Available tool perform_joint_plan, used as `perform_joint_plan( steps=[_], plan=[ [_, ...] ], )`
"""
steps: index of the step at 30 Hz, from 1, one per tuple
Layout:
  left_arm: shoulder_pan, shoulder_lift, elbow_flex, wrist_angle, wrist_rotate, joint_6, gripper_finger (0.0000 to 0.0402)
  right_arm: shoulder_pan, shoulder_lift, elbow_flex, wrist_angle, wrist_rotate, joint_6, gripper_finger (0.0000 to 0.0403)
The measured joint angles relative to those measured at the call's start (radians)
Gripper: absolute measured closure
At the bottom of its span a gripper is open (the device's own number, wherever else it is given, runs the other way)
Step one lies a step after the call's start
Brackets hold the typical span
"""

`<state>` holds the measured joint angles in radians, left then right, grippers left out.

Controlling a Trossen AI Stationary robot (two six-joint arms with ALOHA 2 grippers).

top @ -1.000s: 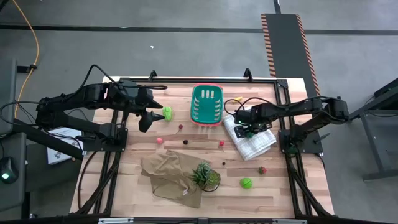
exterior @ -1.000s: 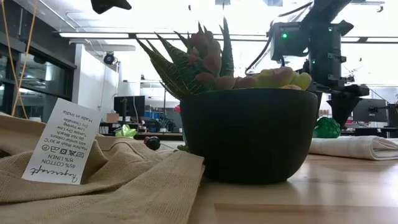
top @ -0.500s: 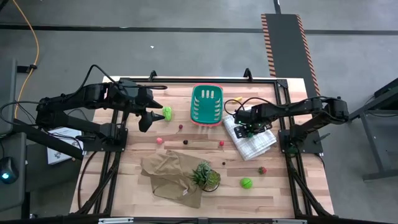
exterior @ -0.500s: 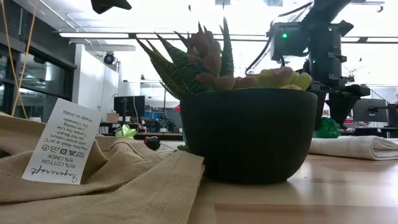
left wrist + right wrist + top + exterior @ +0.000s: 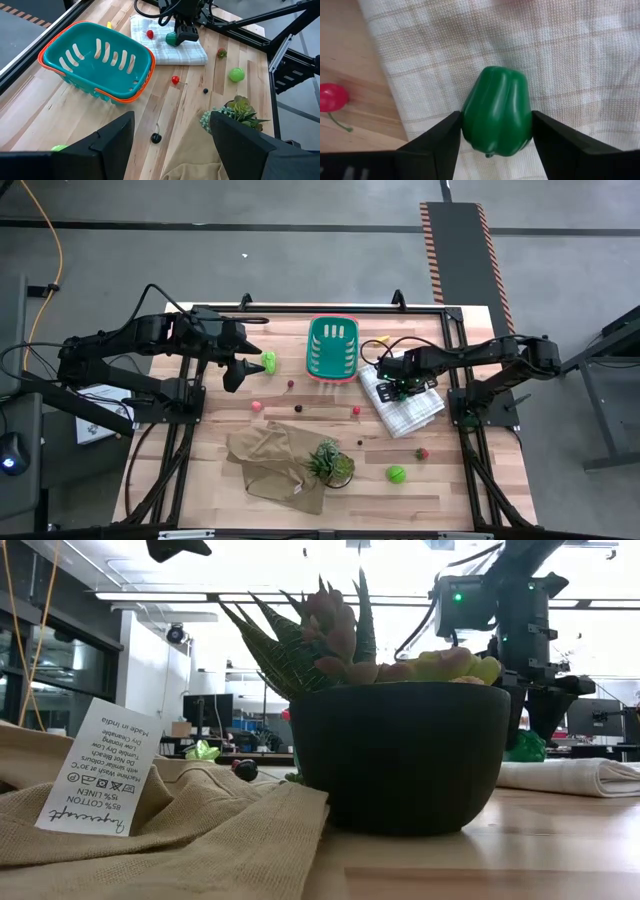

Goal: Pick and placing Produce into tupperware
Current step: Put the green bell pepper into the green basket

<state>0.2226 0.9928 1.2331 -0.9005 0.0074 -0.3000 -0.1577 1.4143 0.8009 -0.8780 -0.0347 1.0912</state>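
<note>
Since prev frame only my R gripper [image 5: 495,145] moved: jaws narrowed in on the pepper [image 5: 496,111]; arms otherwise static. R jaws now flank the pepper on both sides, touching or all but touching; grip looks near set, not lifted. Pepper sits on the cloth [image 5: 410,408], directly between R fingers, long axis pointing away from the wrist, so lift is straight up, then over to the basket [image 5: 333,347] just beside the cloth. L gripper [image 5: 240,364] spread wide, hovering by a lime lump [image 5: 269,361]; R arm far nearer the pepper. Counts, high view: 1 basket, empty as far as I can see; 1 pepper; 2 light green pcs; 1 yellow pc [image 5: 381,339]; approx 6 small red/dark balls, some too tiny to be sure.
</note>
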Motion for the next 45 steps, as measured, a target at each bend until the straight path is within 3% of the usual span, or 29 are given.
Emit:
perform_joint_plan(
  steps=[17, 32, 45],
  plan=[
    [0.000, 0.000, 0.000, 0.000, 0.000, 0.000, 0.0153, 0.000, 0.000, 0.088, -0.052, 0.001, -0.049, 0.0193],
    [0.000, 0.000, 0.000, 0.000, 0.000, 0.007, 0.0153, 0.000, 0.000, 0.286, -0.254, 0.059, -0.142, 0.0193],
    [0.000, 0.000, 0.000, 0.000, 0.000, 0.008, 0.0153, 0.000, 0.000, 0.439, -0.262, 0.088, -0.197, 0.0192]
  ],
)
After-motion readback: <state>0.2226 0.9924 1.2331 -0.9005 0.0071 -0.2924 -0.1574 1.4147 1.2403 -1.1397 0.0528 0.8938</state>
